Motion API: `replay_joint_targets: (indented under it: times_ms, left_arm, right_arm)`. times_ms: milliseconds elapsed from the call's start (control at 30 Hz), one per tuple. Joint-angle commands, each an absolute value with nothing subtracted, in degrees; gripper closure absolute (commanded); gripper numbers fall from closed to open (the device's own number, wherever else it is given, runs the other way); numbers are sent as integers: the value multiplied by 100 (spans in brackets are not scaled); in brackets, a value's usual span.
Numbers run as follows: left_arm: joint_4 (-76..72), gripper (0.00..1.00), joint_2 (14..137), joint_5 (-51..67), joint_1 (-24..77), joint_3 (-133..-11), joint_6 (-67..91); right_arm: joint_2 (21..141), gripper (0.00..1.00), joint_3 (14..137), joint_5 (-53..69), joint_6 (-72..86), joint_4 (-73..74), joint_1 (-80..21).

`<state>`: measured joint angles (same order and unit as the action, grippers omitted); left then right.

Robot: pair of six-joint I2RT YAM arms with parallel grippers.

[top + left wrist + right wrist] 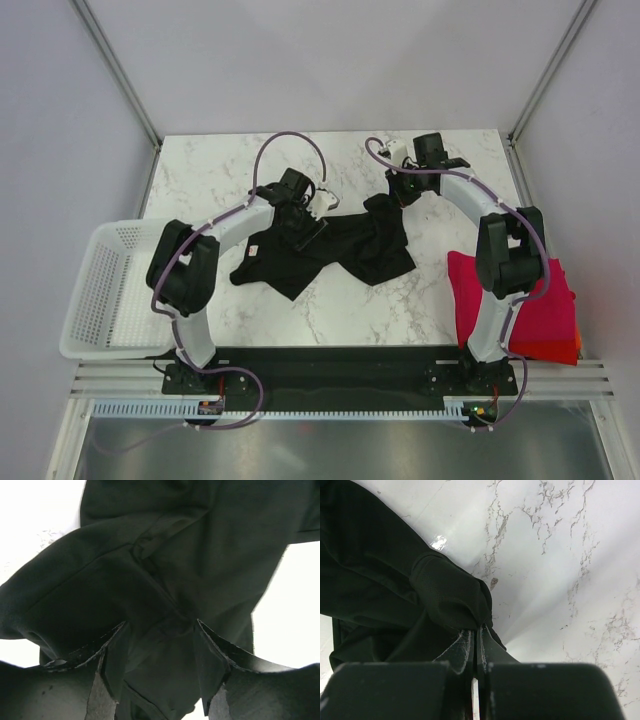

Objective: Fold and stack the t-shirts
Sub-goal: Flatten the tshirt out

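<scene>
Right fingers clamp a bunched knot of the black shirt at their very tips — thin hold, may slip under pull. Left fingers spread, cloth heaped between them, unheld — closing here likely grabs several layers, twisting it on the counter.

White marble counter, grey veins. Pale walls all round. Metal posts at 11 and 1 o'clock. Light soft, even.

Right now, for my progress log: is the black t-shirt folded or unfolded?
Unfolded: the black t-shirt lies crumpled and irregular on the marble table, one bunched edge pinched in the right pincer.
</scene>
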<state>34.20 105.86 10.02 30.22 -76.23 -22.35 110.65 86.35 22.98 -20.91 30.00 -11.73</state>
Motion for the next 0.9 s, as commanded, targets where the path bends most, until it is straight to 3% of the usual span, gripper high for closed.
replay_joint_targets:
  times_ms: [0,267,400,533,633,867]
  left_arm:
    - [3419,40,10705,668,3015,-7928,-2268]
    - [3428,41,9819,835,2796,-7691,-1997]
    - [3813,42,9247,1718,1725,-7603,-1443]
    - [4665,50,9526,3056,390,-7787,-994]
    - [5167,53,10045,4155,10,-7884,-905]
    - [5089,54,10494,4491,-211,-7717,-791]
  right_arm:
    - [11136,100,8868,2540,-2021,2944,-1160]
    - [11118,100,8859,2523,-2048,2953,-1151]
    - [11100,100,8859,2531,-2065,2997,-1134]
    - [11109,100,8886,2523,-2057,3050,-1143]
    - [11136,100,8947,2514,-2057,3093,-1134]
    - [11127,100,9053,2426,-2188,3217,-1142]
